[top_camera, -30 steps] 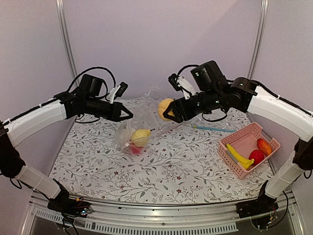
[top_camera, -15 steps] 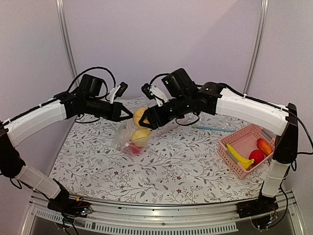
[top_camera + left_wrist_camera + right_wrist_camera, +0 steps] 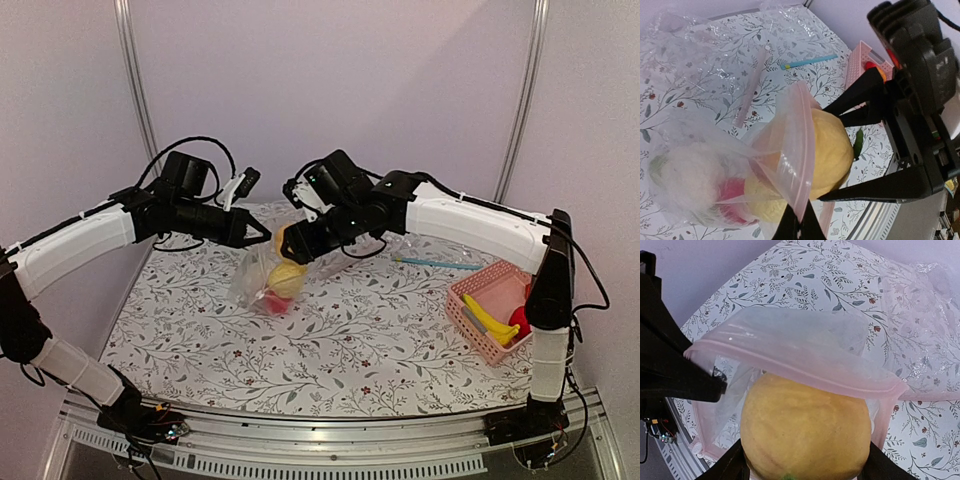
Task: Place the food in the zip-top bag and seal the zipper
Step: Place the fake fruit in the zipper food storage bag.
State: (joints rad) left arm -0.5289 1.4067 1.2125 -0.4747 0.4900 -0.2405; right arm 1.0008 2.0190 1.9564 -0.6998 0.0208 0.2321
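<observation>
Note that the left hand (image 3: 266, 236) is closed, pinching the mouth edge of the zip-top bag (image 3: 260, 282). The bag sits at 9 o'clock from the centre of the tabletop (image 3: 380, 340). The right hand (image 3: 292, 244) grips a yellow fruit (image 3: 805, 430) at the bag's mouth. The pink basket (image 3: 468, 325) sits at 3 o'clock.

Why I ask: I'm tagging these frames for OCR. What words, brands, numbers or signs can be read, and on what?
No readable text in any view.
The zip-top bag, the pink basket and the table cover bear no lettering; the cover shows only a leaf-and-flower print.
Small coloured marks on the right arm's black wrist housing are too blurred to read.
</observation>
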